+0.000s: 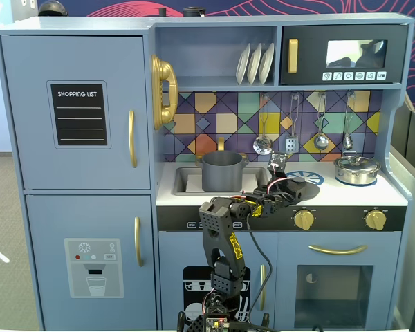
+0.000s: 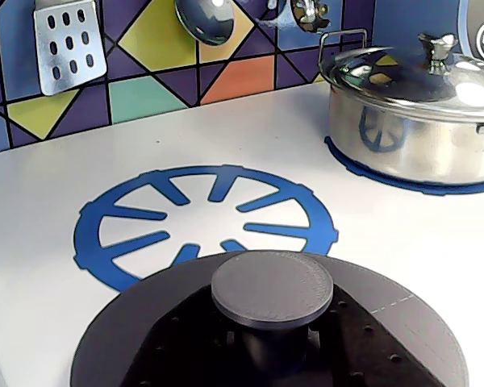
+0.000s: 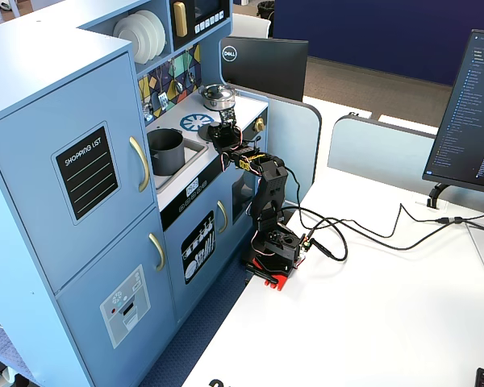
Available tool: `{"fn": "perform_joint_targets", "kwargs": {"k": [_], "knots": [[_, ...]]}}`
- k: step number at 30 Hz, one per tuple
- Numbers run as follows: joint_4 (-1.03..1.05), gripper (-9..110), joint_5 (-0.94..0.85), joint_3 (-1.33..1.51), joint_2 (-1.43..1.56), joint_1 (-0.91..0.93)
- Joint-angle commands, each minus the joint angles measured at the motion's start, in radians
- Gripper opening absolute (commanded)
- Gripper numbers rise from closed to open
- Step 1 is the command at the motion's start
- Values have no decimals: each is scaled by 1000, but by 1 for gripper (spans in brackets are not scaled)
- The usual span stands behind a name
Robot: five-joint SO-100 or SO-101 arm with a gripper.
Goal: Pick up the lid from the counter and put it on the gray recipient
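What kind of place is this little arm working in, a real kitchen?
Not a real one: it looks like a blue toy play kitchen standing beside an office desk. The printed burner, hanging toy utensils and a computer monitor suggest this.

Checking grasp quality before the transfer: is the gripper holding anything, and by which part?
Yes: the lid, dark gray, is held by its central knob; the wrist view shows it close under the camera.

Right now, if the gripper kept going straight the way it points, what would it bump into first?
Probably the steel pot or the tiled wall behind the blue burner ring; depth is unclear. The gripper seems to hold the lid.
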Motion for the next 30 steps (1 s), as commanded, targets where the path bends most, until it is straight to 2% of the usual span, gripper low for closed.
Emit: {"fn": "perform_joint_targets", "kwargs": {"k": [1, 12, 23, 30], "knots": [[-23, 0, 11, -106, 66, -12], [204, 0, 78, -173, 334, -107], [480, 0, 104, -270, 506, -356], [486, 0, 91, -261, 474, -460]]}}
